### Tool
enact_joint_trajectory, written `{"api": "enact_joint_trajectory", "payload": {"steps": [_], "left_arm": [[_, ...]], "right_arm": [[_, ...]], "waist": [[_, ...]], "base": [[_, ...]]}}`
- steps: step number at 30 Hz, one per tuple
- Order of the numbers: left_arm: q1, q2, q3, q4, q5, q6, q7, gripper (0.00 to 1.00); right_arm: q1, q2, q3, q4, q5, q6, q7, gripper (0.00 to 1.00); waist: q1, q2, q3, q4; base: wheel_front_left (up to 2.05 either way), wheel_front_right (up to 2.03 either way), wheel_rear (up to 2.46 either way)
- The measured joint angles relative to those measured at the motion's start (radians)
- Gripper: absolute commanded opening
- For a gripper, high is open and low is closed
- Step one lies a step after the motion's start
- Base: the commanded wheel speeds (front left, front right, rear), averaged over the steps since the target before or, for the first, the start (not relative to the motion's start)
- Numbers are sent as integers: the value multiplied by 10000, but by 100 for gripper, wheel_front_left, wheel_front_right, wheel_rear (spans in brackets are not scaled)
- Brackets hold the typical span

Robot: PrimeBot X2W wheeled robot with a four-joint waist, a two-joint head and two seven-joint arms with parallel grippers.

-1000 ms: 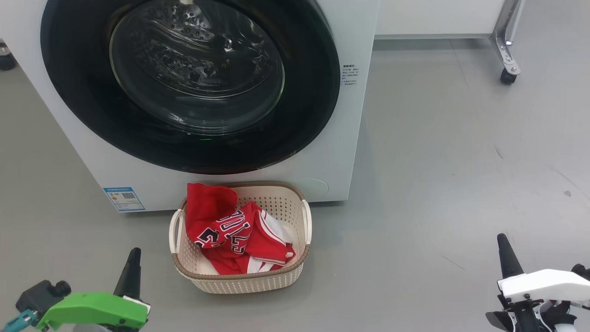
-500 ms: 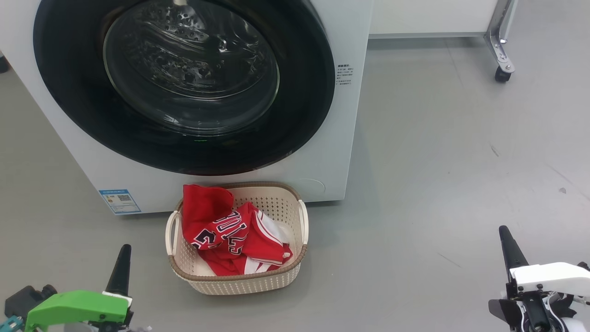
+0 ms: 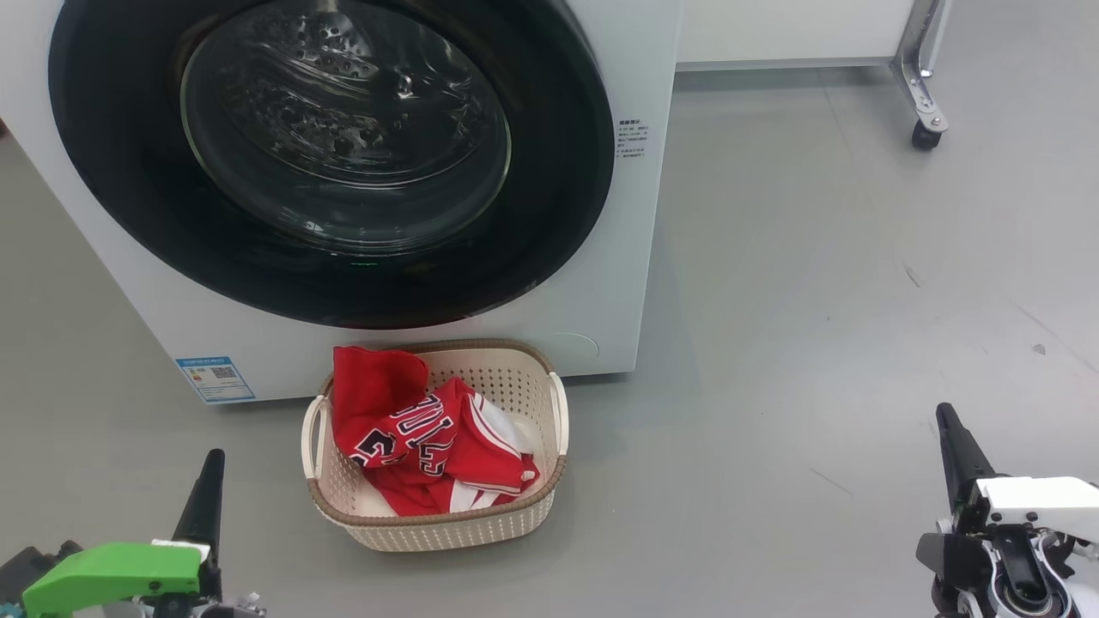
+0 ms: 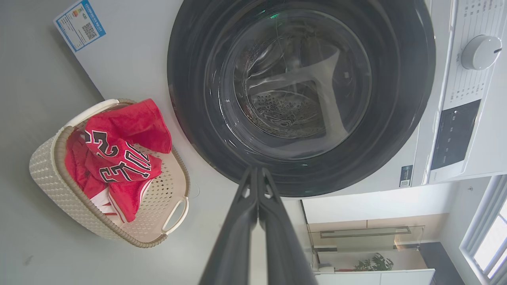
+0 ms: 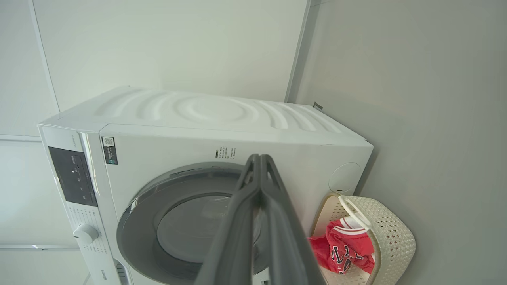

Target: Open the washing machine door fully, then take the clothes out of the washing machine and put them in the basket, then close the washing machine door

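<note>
Since a second ago my head camera has swung a little, so the washing machine (image 3: 631,215) sits slightly further left in the head view. Against that shift, the right hand (image 3: 947,416) has risen a bit toward the machine and the left hand (image 3: 212,459) has slid outward from it.

Both hands are clenched, the fingers pressed flat together with nothing between them. I see that plainly in each wrist view. They hang over the grey floor (image 3: 816,343), well back from the machine's front, one to either side.

The washing machine door (image 3: 558,215) lies flush against the machine, glass bowl facing me. The basket (image 3: 446,528) stands on the floor just in front of the machine, under the door's lower rim. The clothes (image 3: 412,429) are heaped inside it, red with the lettering showing.
</note>
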Motion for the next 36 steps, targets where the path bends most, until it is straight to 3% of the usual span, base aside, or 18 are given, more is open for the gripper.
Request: {"api": "enact_joint_trajectory", "payload": {"steps": [6,36], "left_arm": [[-118,-67,215,171,-660,-148,67,0],[-197,-94,244,334,-673,-165,111,0]], "right_arm": [[-182,33,-153,134,673,144,146,0],[-284,48,-178,267,708,151,150,0]], "waist": [[0,0,-1,-49],[0,0,-9,-49]], "base": [[0,0,0],[0,0,0]]}}
